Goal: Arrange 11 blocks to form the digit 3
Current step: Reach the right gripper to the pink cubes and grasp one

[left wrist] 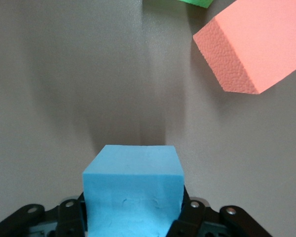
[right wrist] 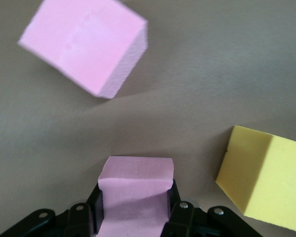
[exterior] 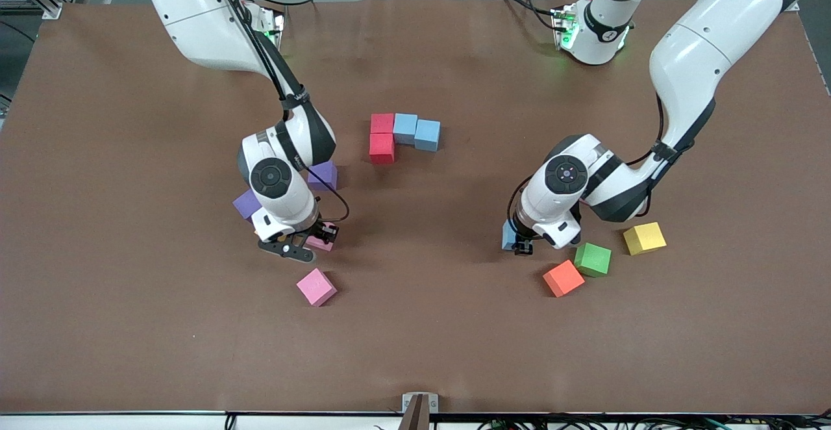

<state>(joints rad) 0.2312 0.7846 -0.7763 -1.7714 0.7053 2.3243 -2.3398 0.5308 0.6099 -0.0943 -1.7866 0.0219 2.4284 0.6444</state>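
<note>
Loose pink block (exterior: 316, 286) — just beside right hand (exterior: 310, 243), block-laden.

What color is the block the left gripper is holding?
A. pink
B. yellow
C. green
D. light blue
D. The left gripper is shut on a light blue block, as its wrist view shows; the green block sits loose on the table nearby.

Pink cube (right wrist: 135, 195) between right gripper (right wrist: 134, 210) fingers, near yellow cube (right wrist: 261, 182)
</note>
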